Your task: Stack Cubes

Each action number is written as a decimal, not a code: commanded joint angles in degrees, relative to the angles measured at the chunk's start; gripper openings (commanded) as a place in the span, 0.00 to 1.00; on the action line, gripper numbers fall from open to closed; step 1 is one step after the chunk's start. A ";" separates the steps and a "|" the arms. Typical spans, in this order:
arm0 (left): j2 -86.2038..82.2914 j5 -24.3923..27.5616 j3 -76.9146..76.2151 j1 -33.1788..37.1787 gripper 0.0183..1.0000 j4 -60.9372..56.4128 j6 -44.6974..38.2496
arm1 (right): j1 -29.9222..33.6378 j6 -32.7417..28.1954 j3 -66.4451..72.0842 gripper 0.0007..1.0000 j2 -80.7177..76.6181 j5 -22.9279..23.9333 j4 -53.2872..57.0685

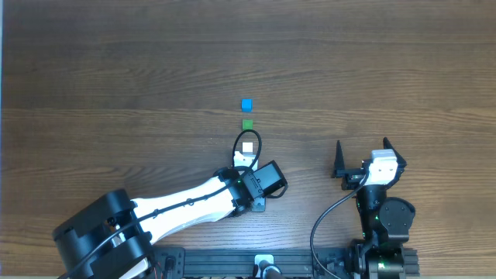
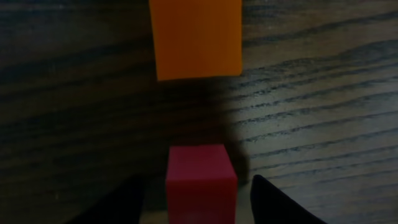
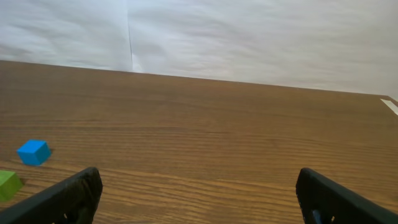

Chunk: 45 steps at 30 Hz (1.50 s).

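Observation:
My left gripper [image 2: 199, 196] is open, its dark fingers [image 2: 273, 202] standing on either side of a red cube [image 2: 201, 180] with a small gap on each side. The red cube rests on the wooden table, and an orange cube [image 2: 196, 37] lies a little beyond it. From above, the left gripper [image 1: 247, 151] sits near the table's middle, just short of a green cube [image 1: 247, 124] and a blue cube [image 1: 246, 105] in a line. My right gripper [image 1: 363, 155] is open and holds nothing, off to the right. Its own view shows the blue cube [image 3: 33, 152] and green cube [image 3: 9, 184].
The dark wooden table [image 1: 116, 77] stretches wide around the cubes. A white wall [image 3: 249, 37] rises behind the table's far edge. The arm bases stand along the near edge.

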State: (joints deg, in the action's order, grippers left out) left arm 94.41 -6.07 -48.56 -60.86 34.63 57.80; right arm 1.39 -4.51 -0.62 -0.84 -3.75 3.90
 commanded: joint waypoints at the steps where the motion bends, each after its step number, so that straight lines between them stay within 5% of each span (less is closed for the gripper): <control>1: 0.81 -0.87 -1.09 -0.17 0.45 -0.17 -0.57 | -0.31 0.15 0.33 0.99 0.55 0.55 0.17; 17: 0.63 -0.85 -2.75 -0.17 0.17 -0.04 -0.42 | -0.31 0.15 0.33 0.99 0.55 0.55 0.17; 30: -2.58 -5.53 -20.00 4.09 0.09 17.14 -0.72 | -0.31 0.15 0.33 0.99 0.55 0.55 0.17; 45: 3.58 -1.16 -22.18 14.27 0.09 13.68 -7.96 | -0.31 0.15 0.33 0.99 0.55 0.55 0.17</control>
State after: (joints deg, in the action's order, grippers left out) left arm 95.31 -8.73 -70.11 -47.40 48.99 52.12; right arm 1.39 -4.51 -0.62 -0.84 -3.75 3.90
